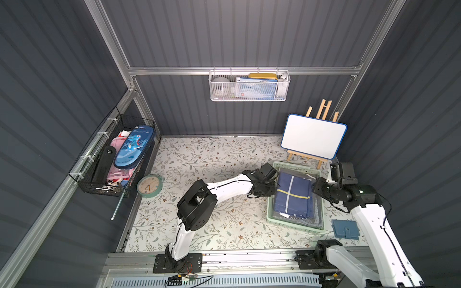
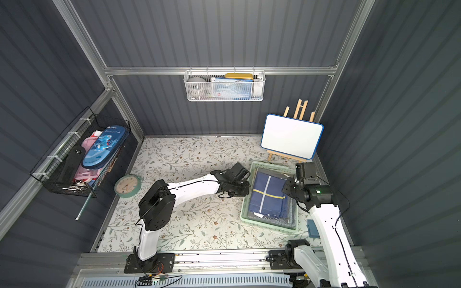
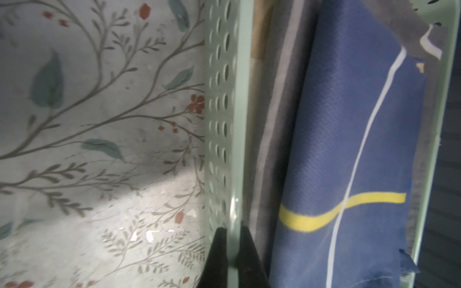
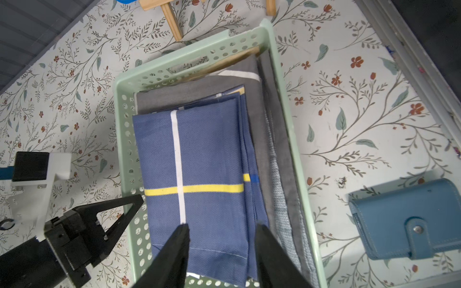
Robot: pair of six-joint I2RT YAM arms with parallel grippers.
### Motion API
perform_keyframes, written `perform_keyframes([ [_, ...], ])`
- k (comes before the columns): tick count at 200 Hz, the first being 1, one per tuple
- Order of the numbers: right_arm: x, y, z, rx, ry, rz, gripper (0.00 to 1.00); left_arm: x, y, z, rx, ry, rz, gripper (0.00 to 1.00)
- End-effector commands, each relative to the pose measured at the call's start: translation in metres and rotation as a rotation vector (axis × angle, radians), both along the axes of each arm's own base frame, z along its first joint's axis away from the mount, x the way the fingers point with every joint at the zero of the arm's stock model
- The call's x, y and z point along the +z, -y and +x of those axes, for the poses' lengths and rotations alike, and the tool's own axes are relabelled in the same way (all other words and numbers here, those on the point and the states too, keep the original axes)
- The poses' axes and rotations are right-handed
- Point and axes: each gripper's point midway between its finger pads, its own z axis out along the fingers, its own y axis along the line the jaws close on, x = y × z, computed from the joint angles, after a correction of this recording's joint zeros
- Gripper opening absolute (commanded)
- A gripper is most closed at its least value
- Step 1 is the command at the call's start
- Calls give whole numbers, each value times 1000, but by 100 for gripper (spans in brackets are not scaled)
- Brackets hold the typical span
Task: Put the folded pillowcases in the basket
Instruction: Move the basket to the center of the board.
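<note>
With the folded pillowcase already lying flat inside the basket on grey cloth, I judge a square pinch on the wall and slow motion are best, so nothing shifts. My left gripper is clamped across the mint rim, one finger on each side. My right gripper hangs half open over the pillowcase, gripping nothing.

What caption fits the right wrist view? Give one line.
Right gripper, fingers open, over the folded pillowcase in the mint basket, whose wall the left gripper pinches; blue wallet alongside.
</note>
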Motion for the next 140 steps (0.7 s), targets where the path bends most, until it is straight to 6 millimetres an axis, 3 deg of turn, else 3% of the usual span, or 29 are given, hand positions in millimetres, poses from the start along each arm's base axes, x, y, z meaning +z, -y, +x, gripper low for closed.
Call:
perform_keyframes([
  [1,4,-2,4,16,23,2,48,36,-42,26,86,117,75,0],
  [29,2,-5,6,18,23,23,48,34,-92,36,164,111,107,0],
  [33,2,-6,6,19,23,26,48,24,-103,33,171,95,130,0],
  [62,4,-5,6,20,35,23,48,10,-155,37,246,78,182,0],
  [96,2,-6,6,23,30,26,48,0,-188,34,291,81,250,0],
  [140,-1,-8,6,21,24,41,48,4,-219,63,295,147,313,0],
])
